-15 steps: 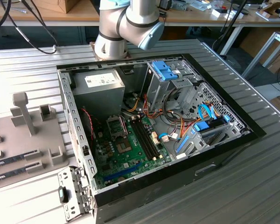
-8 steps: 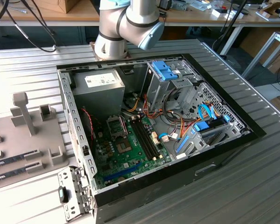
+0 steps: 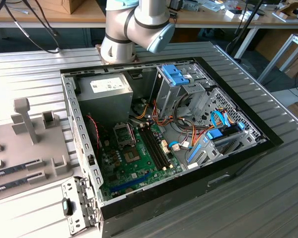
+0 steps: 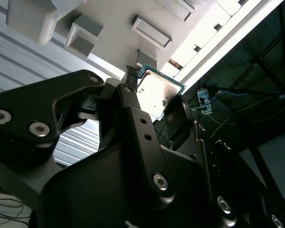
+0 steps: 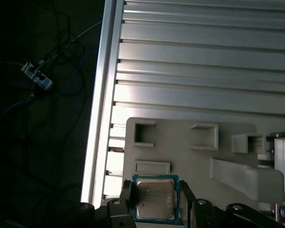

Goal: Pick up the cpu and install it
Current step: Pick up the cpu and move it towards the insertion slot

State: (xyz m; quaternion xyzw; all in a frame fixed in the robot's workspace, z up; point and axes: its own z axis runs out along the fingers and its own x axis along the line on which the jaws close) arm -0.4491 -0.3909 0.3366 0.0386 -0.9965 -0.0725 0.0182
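The gripper (image 5: pixel 156 190) squeezes the cpu (image 5: pixel 155 202) by two opposite sides. The cpu lies flat between the fingers, over the grey tray (image 5: pixel 180 147), away from the open computer (image 3: pixel 164 139)

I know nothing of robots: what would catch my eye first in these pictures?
The open black computer case with its green motherboard sits in the middle of the exterior view. In the first wrist view, the black gripper clasps a small square silver-grey cpu over a pale grey parts tray.
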